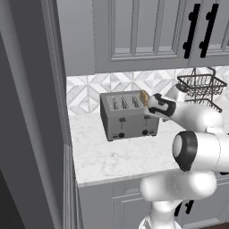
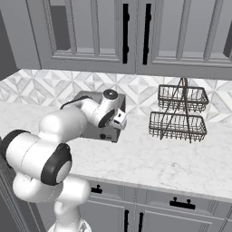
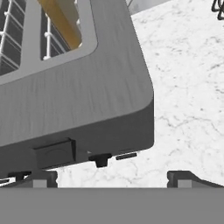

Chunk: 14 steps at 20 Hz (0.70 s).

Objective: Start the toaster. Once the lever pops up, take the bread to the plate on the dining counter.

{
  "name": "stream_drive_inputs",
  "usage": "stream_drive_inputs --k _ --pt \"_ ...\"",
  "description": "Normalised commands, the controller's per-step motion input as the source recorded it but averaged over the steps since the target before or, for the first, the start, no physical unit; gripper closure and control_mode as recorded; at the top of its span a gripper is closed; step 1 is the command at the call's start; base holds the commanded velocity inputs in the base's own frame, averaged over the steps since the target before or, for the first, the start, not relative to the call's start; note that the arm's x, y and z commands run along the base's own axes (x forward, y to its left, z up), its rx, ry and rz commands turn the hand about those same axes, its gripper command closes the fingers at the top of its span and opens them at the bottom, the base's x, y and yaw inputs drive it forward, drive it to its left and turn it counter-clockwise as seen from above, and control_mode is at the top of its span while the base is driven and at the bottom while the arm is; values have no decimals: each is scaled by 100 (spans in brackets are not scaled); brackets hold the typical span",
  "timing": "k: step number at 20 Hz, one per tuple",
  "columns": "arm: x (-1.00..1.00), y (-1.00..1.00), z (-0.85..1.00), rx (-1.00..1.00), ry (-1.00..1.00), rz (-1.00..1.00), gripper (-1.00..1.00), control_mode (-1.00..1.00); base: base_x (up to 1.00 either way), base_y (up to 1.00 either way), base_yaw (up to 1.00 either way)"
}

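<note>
White marble bench [image 1: 120, 154] runs under my arm, bare in its near part. My end effector [image 3: 111, 177] hangs just above the toaster's near right corner with its fingers spread wide and nothing between them; one fingertip [image 3: 43, 178] sits in front of the toaster's front face, the other [image 3: 186, 178] over bare marble to the right. Grey metal, the toaster [image 1: 129, 117] stands on the bench toward the tiled back wall, with two black levers and two round knobs on its front. From the hand view, the nearer lever [image 3: 54, 153] and a knob [image 3: 101, 160] lie just beyond my fingertips. A yellow-tan slice of bread [image 1: 144, 98] stands in the rightmost slot, its top edge poking out. Farther right, near the wall, stands a two-tier black wire basket rack [image 2: 179, 113].
</note>
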Motion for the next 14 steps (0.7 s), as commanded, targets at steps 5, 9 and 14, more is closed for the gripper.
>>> stream_drive_inputs --k 5,9,14 --pt "31 0 -14 0 -3 -3 -100 -100 0 0 0" --pt "22 0 -20 0 -2 -2 -100 -100 0 0 0" --pt "8 0 -33 0 -1 -2 -100 -100 0 0 0"
